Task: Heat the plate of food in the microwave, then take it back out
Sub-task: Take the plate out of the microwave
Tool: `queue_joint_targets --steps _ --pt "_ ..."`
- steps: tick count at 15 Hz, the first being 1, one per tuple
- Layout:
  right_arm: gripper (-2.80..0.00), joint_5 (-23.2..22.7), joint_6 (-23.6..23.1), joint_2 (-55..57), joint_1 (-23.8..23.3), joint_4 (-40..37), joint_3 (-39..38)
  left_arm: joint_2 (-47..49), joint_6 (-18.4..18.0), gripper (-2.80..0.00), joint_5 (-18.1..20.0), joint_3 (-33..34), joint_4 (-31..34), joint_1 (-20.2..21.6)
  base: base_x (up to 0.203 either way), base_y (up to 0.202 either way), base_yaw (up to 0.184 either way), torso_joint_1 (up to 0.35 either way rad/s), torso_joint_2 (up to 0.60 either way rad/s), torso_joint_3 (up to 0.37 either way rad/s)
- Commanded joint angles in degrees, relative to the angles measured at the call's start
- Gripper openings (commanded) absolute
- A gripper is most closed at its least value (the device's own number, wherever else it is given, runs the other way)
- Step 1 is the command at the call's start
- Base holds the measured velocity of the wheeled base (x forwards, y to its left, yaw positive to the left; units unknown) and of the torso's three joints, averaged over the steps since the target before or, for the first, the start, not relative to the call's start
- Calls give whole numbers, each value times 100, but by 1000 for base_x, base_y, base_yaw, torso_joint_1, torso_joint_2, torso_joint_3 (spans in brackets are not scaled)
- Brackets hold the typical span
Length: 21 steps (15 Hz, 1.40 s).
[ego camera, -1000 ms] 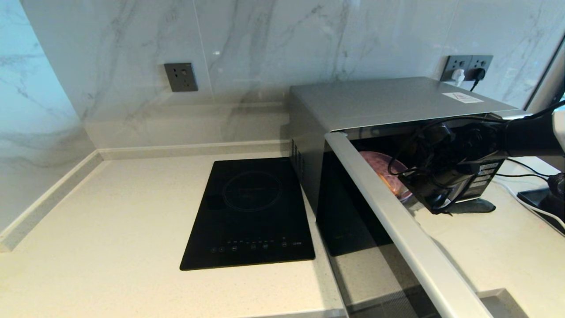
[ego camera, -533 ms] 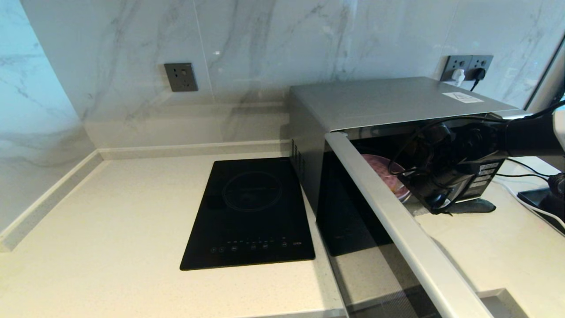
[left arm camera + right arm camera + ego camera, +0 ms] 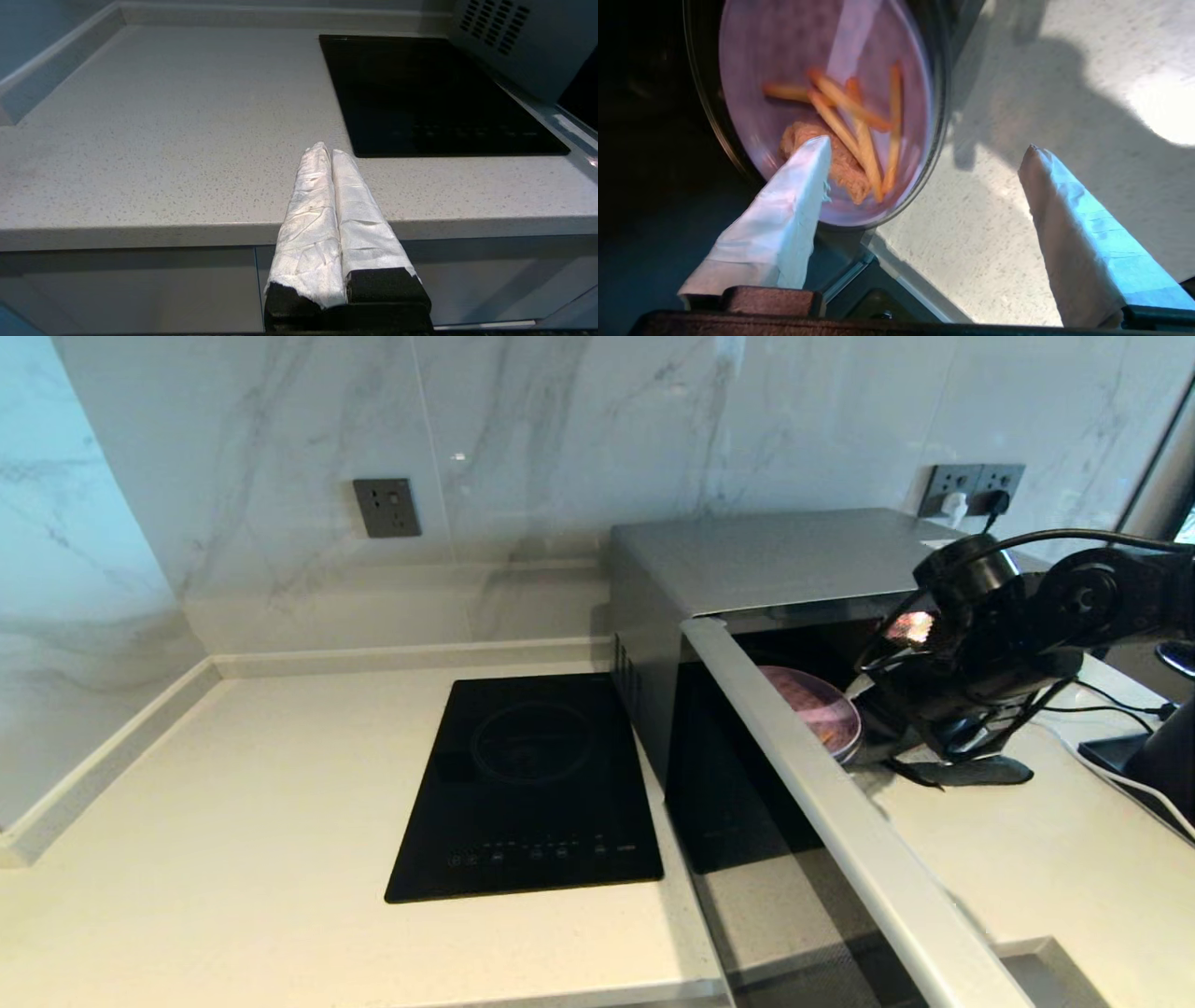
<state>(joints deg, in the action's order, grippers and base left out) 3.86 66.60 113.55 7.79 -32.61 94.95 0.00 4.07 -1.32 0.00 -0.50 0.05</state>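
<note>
The silver-grey microwave stands at the right of the counter with its door swung open toward me. Inside, on a glass turntable, lies the lilac plate of food with orange sticks and a crumbly lump. My right gripper is open at the oven's mouth. One taped finger hovers over the plate's near rim, and the other is over the counter, so it holds nothing. My left gripper is shut and empty, parked low before the counter's front edge.
A flat black induction hob is set into the speckled counter left of the microwave. Wall sockets with plugs sit behind the oven. Cables and a dark device lie at the far right. The open door juts over the counter's front.
My right arm has lifted and drawn back a little from the oven's mouth, uncovering more of the plate. The plate stays inside the microwave. The head view has shifted slightly.
</note>
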Motion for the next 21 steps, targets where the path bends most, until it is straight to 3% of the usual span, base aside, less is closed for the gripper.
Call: queue_joint_targets --steps 1,7,15,17,21 --pt "0 2 46 26 21 -114 -126 9 6 -280 0 0 -3 4 0 0 0 32 26 -7" --pt "0 -7 64 -160 12 -105 -469 9 6 -280 0 0 -3 4 0 0 0 0 0 0" --pt "0 -30 46 -1374 -54 -50 -2296 9 6 -280 0 0 -3 4 0 0 0 0 0 0" --pt "0 -49 54 -1387 -50 537 -2626 9 6 -280 0 0 -3 4 0 0 0 0 0 0" --pt "0 -465 8 -1455 -49 2491 -3586 9 6 -280 0 0 -3 4 0 0 0 0 0 0"
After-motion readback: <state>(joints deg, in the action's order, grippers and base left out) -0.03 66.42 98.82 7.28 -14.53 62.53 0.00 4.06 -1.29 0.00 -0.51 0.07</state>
